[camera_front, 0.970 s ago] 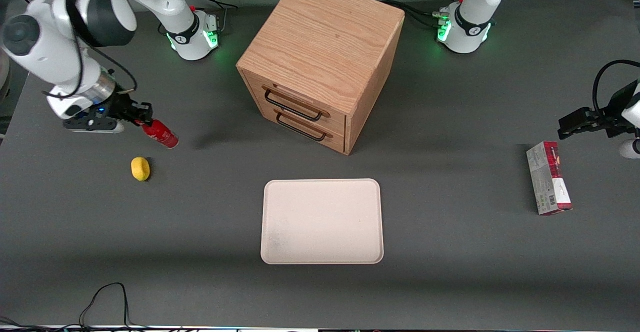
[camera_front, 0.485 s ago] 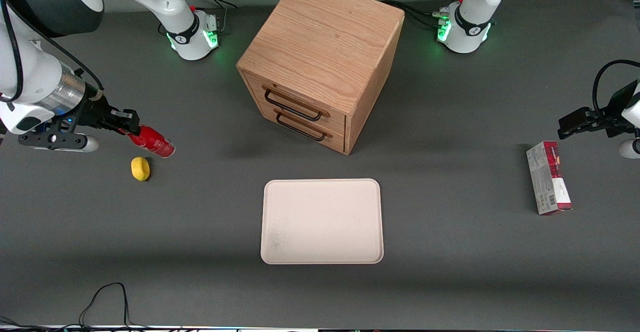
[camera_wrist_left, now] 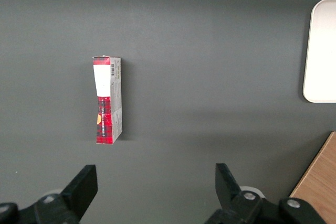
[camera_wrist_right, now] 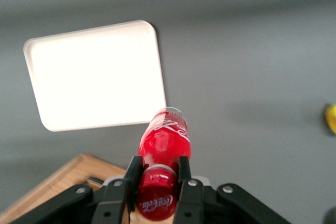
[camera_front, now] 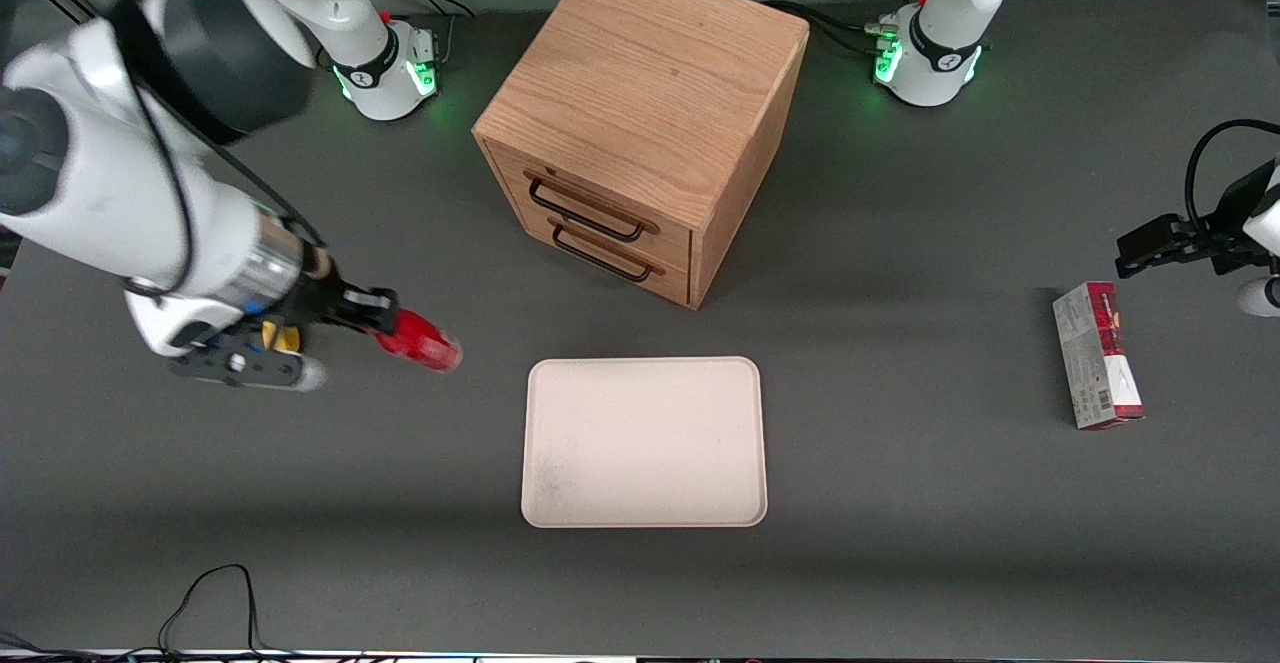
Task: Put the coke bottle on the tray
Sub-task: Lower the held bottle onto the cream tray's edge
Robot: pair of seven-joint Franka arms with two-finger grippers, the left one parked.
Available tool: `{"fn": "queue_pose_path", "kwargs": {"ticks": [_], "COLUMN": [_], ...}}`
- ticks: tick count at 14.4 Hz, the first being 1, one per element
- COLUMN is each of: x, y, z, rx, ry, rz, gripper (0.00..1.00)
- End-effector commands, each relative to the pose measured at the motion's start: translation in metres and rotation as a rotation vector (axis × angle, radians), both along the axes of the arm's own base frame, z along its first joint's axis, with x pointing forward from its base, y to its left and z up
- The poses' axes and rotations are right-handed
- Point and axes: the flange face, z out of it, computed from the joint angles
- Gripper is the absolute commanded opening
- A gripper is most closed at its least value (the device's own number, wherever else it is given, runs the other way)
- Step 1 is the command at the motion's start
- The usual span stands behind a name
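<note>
Above the dark grey desk, toward the working arm's end, the black two-finger gripper (camera_front: 385,323) carries the small slim all-red coke bottle (camera_front: 420,341) clear of the surface. Compared with 0.5 s ago, when the bottle hung near the small yellow lemon-like object (camera_front: 283,338) close to that end edge, the arm has swung it toward the middle of the desk, so that the yellow object now sits half hidden under the wrist. The bottle is now near the flat rectangular cream-beige tray (camera_front: 644,441), just short of the tray corner that faces the oak 2-drawer cabinet (camera_front: 640,123). I judge the carry well along, with only a short sideways travel and a lowering left.

From the right wrist view, the 2 fingers (camera_wrist_right: 184,169) are closed on the bottle (camera_wrist_right: 164,145), clamping its neck just past the red cap. The body projects out from between them, pointing roughly at the tray (camera_wrist_right: 94,74), lying tilted rather than upright.

A red-and-white rectangular carton (camera_front: 1097,354) lies flat toward the parked arm's end of the desk, well apart from all this.
</note>
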Motion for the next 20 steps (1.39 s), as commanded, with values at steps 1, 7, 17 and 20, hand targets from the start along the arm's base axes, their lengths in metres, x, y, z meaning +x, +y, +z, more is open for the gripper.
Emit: {"fn": "queue_pose_path", "kwargs": {"ticks": [1,7,17,20], "x": [0.021,0.048,0.067,0.065], "y": [0.057,0.104,0.101,0.102], "z": [-0.035,-0.134,-0.231,-0.246], "rx": [-0.012,-0.023,-0.060,-0.096], "ry": [-0.080,-0.165,-0.184,-0.220], "rz": [-0.037,-0.008,0.024,0.034], "gripper": [0.00,0.00,0.00,1.00]}}
